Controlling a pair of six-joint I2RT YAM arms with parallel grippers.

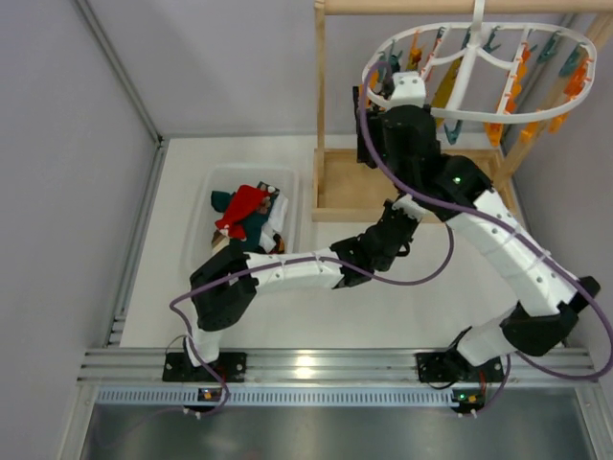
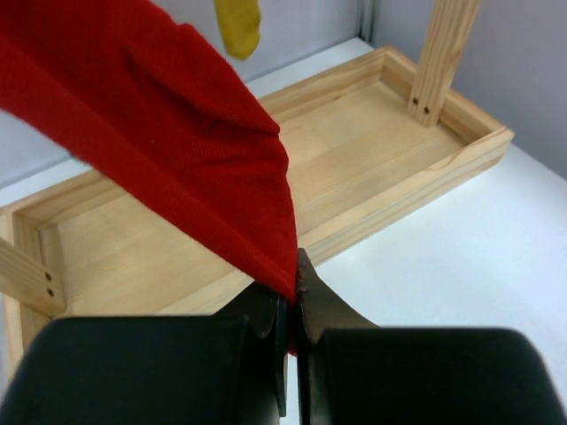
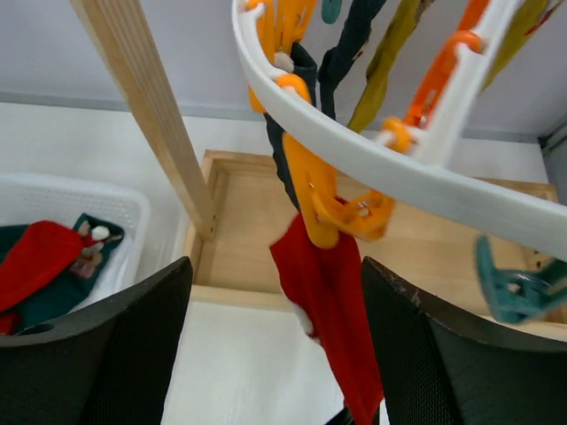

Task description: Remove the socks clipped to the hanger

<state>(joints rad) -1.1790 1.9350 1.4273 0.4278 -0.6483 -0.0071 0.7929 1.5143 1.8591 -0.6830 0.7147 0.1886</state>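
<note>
**While one orange pin holds its top, the red sock is gripped below by the left tool**

Because the red sock [image 3: 332, 283] hangs from an orange clothespin [image 3: 323, 199] on the white hanger [image 3: 354, 146], its long axis runs steeply downward from the rim to the left tool [image 2: 291, 310]. That tool is clamped tight on the sock's lower edge, over the tray of the wooden stand [image 2: 381, 133]. The right tool [image 3: 275, 266] is up at the rim, its jaws spread wide and holding nothing, with one finger on either side of the pin and sock. It is therefore the nearer arm to the clip, while the left is the nearer to the sock's free end. My judgement is that release depends on this line: either a pull down along the sock or a squeeze at the pin above.

By count, two arms work one red sock. Beside it on the hanger hang two dark socks [image 3: 350, 40] and what look like two mustard ones [image 3: 385, 62]. The white bin [image 1: 206, 206] on the desk [image 2: 478, 266] holds one red sock and some teal fabric, too bunched to count. The orange and teal pins overlap too much for a firm count.
</note>
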